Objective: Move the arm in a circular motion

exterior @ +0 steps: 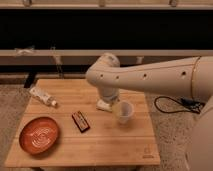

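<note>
The cream-white arm (150,75) reaches in from the right over the wooden table (100,145). It bends at a rounded joint (106,67), and a short segment (108,94) drops toward the table's middle, just behind a small white object (103,105). My gripper is hidden at the arm's far end, behind that segment. Nothing is seen held.
On the table lie an orange bowl (39,135) at front left, a dark packet (80,121), a white tube (42,96) at left and a clear cup (123,111) beside the arm. A black cable (172,105) lies on the floor at right. Dark shelves stand behind.
</note>
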Robot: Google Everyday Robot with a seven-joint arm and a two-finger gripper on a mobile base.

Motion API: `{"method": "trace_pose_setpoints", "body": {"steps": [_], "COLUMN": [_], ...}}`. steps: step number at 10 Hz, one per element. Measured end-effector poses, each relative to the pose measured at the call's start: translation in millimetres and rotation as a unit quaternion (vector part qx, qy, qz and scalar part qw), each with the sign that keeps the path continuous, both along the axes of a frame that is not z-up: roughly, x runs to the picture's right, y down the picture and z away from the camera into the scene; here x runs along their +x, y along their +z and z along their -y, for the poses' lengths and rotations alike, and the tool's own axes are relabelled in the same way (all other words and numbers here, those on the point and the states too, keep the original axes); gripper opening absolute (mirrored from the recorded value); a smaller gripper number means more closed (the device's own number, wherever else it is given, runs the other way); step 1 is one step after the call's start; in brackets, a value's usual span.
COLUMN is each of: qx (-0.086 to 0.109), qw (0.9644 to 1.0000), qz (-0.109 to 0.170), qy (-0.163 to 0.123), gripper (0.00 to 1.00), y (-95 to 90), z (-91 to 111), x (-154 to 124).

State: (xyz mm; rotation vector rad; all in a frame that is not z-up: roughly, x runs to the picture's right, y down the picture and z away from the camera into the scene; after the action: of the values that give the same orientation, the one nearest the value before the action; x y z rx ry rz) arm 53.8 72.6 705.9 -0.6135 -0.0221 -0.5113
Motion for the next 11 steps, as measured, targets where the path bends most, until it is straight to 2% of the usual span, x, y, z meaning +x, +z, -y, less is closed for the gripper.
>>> {"method": "trace_pose_setpoints", "body": {"steps": [1,3,6,8,10,11], "qx": [0.000,0.004,0.012,0.011,0.006,0.003], "qw": [0.9992,0.9958,0.9901,0.9889,0.9896,0.9908], "qz": [-0.024,-0.049,-0.059,-0.049,-0.033,-0.020], "qy": [0.032,0.077,0.127,0.140,0.140,0.134], "gripper": [0.80,0.80,0.80,0.80,0.80,0.80], "y": [13.4,35.1,76.9,98.6,119.1,128.6], "z": [14,38,89,113,132,140], "x": [32,71,102,93,61,31]}}
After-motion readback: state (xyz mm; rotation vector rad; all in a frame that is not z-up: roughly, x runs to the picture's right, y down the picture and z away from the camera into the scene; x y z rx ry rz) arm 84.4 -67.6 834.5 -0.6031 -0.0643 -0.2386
